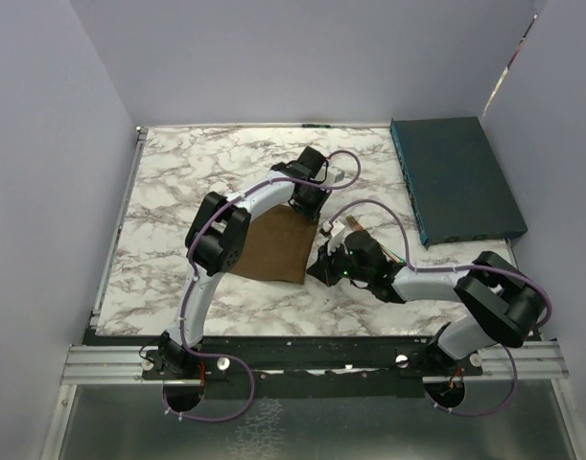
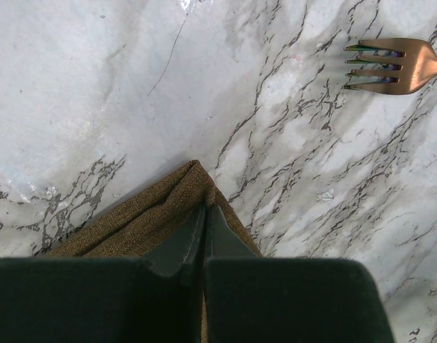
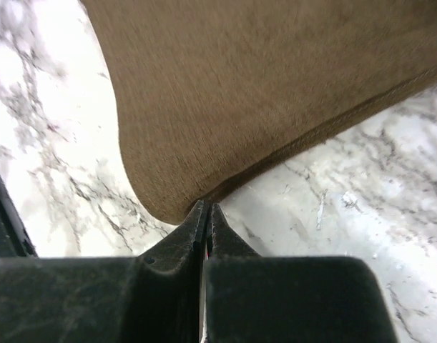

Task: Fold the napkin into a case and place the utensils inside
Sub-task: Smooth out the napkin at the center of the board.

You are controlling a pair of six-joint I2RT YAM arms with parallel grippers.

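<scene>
The brown napkin (image 1: pixel 273 244) lies spread on the marble table (image 1: pixel 177 192), between the two arms. My left gripper (image 1: pixel 307 206) is at its far right corner, and in the left wrist view (image 2: pixel 205 207) it is shut on that corner, with cloth (image 2: pixel 146 221) bunched round the fingers. My right gripper (image 1: pixel 321 266) is at the near right corner. There it (image 3: pixel 207 207) is shut, tips pinching the hem of the napkin (image 3: pixel 239 93). The copper fork (image 2: pixel 390 66) lies on bare marble beyond the left gripper. From above, the right arm partly hides the fork (image 1: pixel 354 228).
A dark teal flat box (image 1: pixel 456 177) lies at the far right of the table. Pale walls enclose the table at the left, back and right. The arm bases sit on a rail (image 1: pixel 312 359) at the near edge.
</scene>
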